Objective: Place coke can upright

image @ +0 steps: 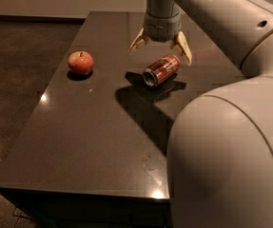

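A dark table (88,141) is seen from above and from one corner. The coke can (161,70) is found on its side on the tabletop, towards the far right part of the surface. Its silver end is turned towards the camera and to the left, and its red body points away to the right.

The gripper (160,45) is held just above and behind the can, pointing down. Its two pale fingers (137,41) are spread wide, so nothing is grasped between them. The left finger is kept clear of the can. The right one is seen close by the can's far end, and whether it touches the can cannot be told.

An apple (81,63) is placed upright on the left part of the table, well apart from the can.

The arm (231,18) is brought in from the upper right, and a large rounded part of the robot (231,165) fills the lower right corner. A dark shadow (141,101) is cast on the table beneath the can and towards the camera.
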Motion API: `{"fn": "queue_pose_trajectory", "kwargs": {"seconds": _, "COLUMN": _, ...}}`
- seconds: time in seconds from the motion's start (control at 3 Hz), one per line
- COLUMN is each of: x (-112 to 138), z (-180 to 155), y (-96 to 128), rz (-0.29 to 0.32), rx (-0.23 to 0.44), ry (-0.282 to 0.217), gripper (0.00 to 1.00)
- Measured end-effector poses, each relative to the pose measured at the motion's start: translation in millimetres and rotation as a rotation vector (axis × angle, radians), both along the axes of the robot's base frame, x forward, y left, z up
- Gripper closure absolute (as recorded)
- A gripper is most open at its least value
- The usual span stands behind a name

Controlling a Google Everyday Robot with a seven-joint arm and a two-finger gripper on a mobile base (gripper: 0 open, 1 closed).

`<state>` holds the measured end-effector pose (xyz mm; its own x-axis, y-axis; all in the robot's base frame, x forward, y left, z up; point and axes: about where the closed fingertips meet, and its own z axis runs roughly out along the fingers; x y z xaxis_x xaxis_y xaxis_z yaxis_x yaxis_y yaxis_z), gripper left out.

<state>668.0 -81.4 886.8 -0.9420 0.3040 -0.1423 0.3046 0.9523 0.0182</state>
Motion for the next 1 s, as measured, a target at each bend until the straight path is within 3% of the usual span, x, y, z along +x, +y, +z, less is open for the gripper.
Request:
{"fn": "queue_pose_trajectory", "kwargs": {"seconds": 0.33, "x": 4.9, "z": -12.7, "y": -1.6, "rz": -0.117, "rx": 0.031, "ry": 0.039, "gripper": 0.0}}
{"fn": "queue_pose_trajectory", "kwargs": {"seconds": 0.67, "x": 12.8, "z": -21.7, "y": -2.6, "rz": -0.196, "rx": 0.055, "ry": 0.059, "gripper": 0.0}}
{"fn": "queue_pose_trajectory", "kwargs": {"seconds": 1.0, "x": 17.6, "z": -25.2, "y": -6.1, "rz": -0.278, "rx": 0.07, "ry": 0.067, "gripper": 0.18}}
